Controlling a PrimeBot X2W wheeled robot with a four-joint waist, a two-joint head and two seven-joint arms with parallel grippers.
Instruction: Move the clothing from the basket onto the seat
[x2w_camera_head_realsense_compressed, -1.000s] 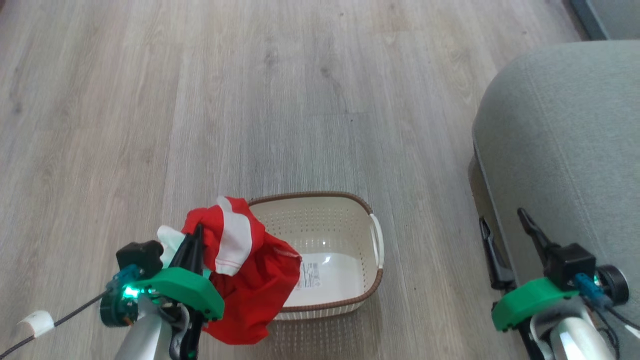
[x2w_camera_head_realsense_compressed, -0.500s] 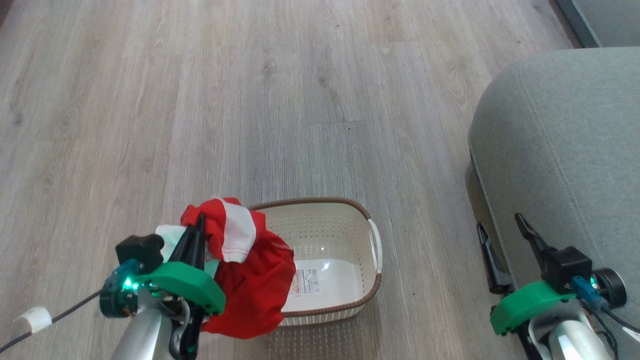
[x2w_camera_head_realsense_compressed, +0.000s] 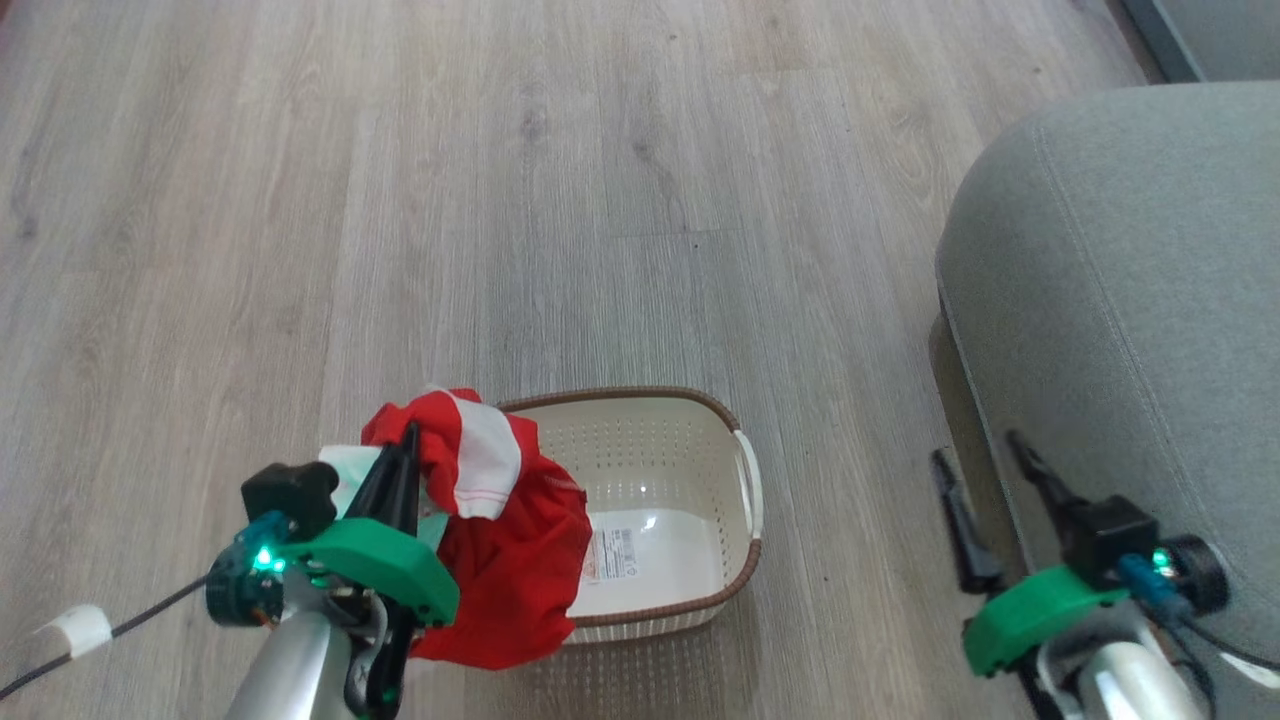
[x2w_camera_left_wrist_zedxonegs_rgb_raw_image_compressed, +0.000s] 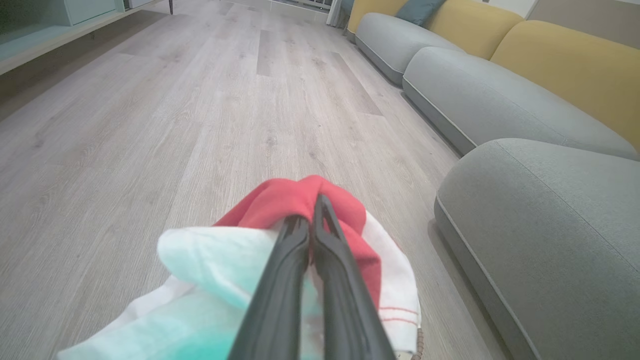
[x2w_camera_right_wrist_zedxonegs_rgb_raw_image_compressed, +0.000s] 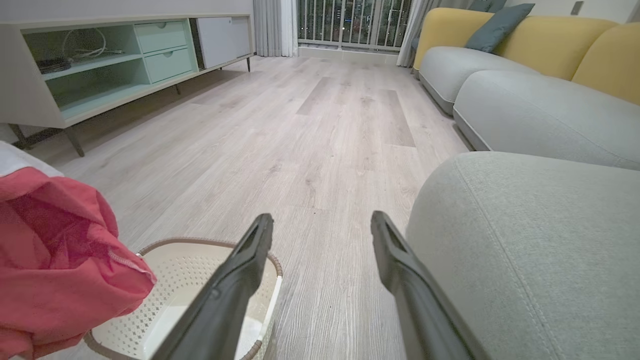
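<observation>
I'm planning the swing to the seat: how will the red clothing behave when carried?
Probably floppy: the clothing sags in loose folds below the left tool pinching it. Likely light, since one narrow pinch holds it all. Its hanging hem might brush the basket rim.

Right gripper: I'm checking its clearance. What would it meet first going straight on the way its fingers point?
Probably only the pale wood-plank floor, far ahead: the open right gripper points along it. The large grey-green upholstered seat lies close beside one finger and might be brushed; depth is unclear.
</observation>
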